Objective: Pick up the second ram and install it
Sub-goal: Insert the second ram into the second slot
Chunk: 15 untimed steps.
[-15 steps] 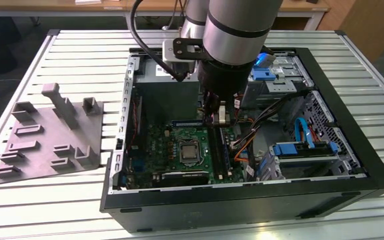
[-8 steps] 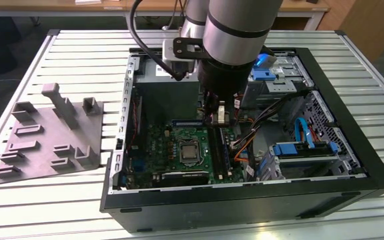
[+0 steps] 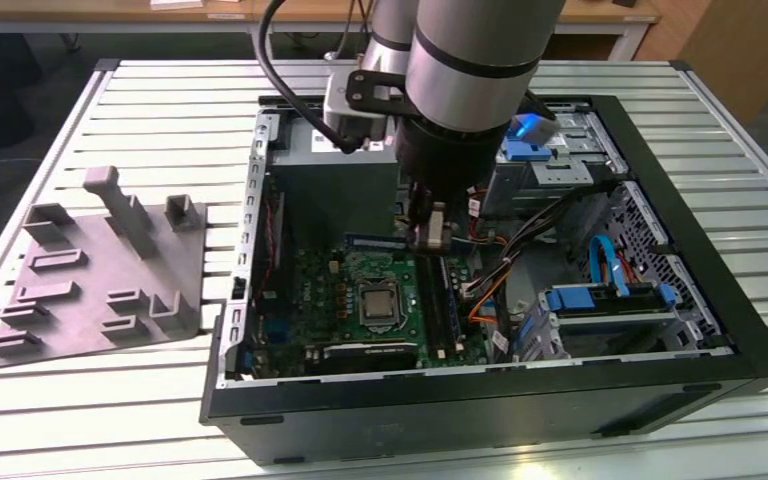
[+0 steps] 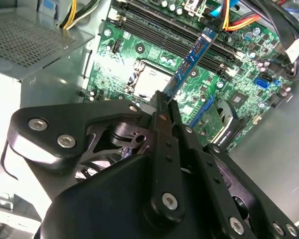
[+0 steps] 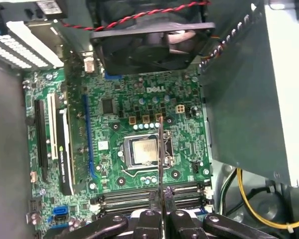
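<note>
My gripper (image 3: 427, 238) reaches down into the open black computer case (image 3: 704, 340), over the green motherboard (image 3: 344, 290). It is shut on the second ram (image 4: 192, 59), a slim blue-green stick that lies roughly level across the fingertips. In the first wrist view the ram (image 5: 160, 154) shows edge-on as a thin line running out from the gripper (image 5: 162, 206). It hangs above the board, close to the long black memory slots (image 5: 149, 195), which also show in the second wrist view (image 4: 174, 40), beyond the gripper (image 4: 165, 102). I cannot tell whether the stick touches a slot.
The square silver processor chip (image 5: 142, 151) sits mid-board beside the slots. A black fan (image 5: 149, 45), the grey power supply box (image 3: 331, 190) and bundled cables (image 3: 518, 260) crowd the case. A grey plastic holder tray (image 3: 91, 270) lies on the slatted table at the exterior view's left.
</note>
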Available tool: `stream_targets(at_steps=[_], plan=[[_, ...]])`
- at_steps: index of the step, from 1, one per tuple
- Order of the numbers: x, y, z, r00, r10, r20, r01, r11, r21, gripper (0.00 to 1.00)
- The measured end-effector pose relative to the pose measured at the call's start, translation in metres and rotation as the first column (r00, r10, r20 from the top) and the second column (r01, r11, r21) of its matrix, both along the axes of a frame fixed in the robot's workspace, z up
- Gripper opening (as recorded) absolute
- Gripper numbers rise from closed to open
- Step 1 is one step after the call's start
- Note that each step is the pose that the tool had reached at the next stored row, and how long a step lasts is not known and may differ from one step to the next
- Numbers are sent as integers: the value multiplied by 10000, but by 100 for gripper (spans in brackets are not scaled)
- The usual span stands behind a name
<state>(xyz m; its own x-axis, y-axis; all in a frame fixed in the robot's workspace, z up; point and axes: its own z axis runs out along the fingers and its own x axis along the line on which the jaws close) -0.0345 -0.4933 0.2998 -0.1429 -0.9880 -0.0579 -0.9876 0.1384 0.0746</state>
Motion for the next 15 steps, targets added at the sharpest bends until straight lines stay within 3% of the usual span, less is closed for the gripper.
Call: stream_targets(at_steps=[9,15], plan=[[0,0,-12,9963,-858,0,858,9963,0,14],[0,0,-22,9908,-1355,0,1355,9908,0,14]])
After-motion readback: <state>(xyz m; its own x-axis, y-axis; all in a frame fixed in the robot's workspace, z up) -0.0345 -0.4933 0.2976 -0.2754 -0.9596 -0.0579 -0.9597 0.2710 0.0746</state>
